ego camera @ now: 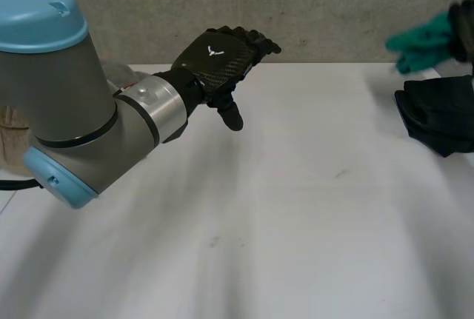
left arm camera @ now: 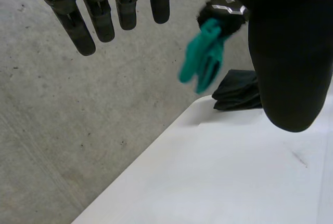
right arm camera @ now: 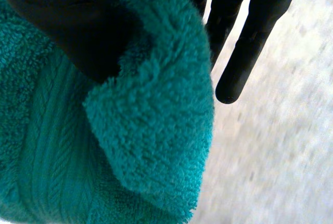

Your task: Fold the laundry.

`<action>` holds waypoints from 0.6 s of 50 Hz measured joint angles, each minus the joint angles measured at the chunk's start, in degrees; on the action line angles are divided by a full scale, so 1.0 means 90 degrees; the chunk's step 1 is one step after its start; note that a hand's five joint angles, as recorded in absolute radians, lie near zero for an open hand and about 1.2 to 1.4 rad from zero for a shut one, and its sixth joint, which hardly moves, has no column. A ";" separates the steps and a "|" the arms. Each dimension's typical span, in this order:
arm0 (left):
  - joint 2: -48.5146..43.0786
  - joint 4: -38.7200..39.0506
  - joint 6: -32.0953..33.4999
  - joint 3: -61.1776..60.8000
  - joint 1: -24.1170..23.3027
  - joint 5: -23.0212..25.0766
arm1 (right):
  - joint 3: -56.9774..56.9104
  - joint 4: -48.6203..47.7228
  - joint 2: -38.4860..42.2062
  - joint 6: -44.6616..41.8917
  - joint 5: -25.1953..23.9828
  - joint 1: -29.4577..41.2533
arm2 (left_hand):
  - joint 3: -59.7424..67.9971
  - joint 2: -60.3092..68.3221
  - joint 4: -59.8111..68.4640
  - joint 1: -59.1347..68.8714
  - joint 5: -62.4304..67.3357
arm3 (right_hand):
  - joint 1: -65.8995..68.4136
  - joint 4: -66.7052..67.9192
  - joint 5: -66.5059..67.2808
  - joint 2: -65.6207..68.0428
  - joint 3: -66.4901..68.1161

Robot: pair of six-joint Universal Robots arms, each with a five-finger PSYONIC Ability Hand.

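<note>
Fluffy teal towel (right arm camera: pixel 151 125) in robot hand (right arm camera: pixel 65 18)

In the head view the right hand (ego camera: pixel 463 27) is cut off by the right edge. The teal towel (ego camera: pixel 422 41) bunched in it is blurred, so its corners cannot be made out, and the black garment (ego camera: pixel 441 112) near it also runs off that edge, its kind unclear. In the left wrist view the thumb of the left hand (left arm camera: pixel 291 52) covers part of that garment, while in the right wrist view the towel hides the right palm and runs past the picture's edges, its full extent untold.
</note>
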 measured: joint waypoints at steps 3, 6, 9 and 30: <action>-0.0025 -0.0001 0.0001 -0.0029 -0.0015 0.0000 | -0.0182 0.0040 0.0542 0.0039 -0.0440 -0.0398 | 0.0000 0.0000 0.0000 0.0000 0.0000 | 0.0000 0.0001 0.0001 0.0000 0.0000; -0.0049 -0.0001 0.0001 -0.0050 -0.0032 -0.0007 | -0.0214 0.0060 0.0985 0.0041 -0.0773 -0.0740 | 0.0000 0.0000 0.0000 0.0001 0.0000 | 0.0000 0.0003 0.0001 0.0000 0.0000; -0.0078 -0.0002 0.0001 -0.0068 -0.0061 -0.0025 | -0.0126 0.0058 0.1277 0.0024 -0.1051 -0.1058 | 0.0000 0.0000 0.0000 0.0001 0.0000 | 0.0000 0.0005 0.0004 0.0000 0.0000; -0.0051 -0.0012 0.0000 -0.0122 -0.0196 -0.0097 | 0.1499 0.0429 0.0070 -0.0022 -0.1463 -0.1634 | 0.0000 0.0000 0.0001 0.0001 0.0000 | -0.5064 -0.6247 -0.5729 -0.5938 -0.6077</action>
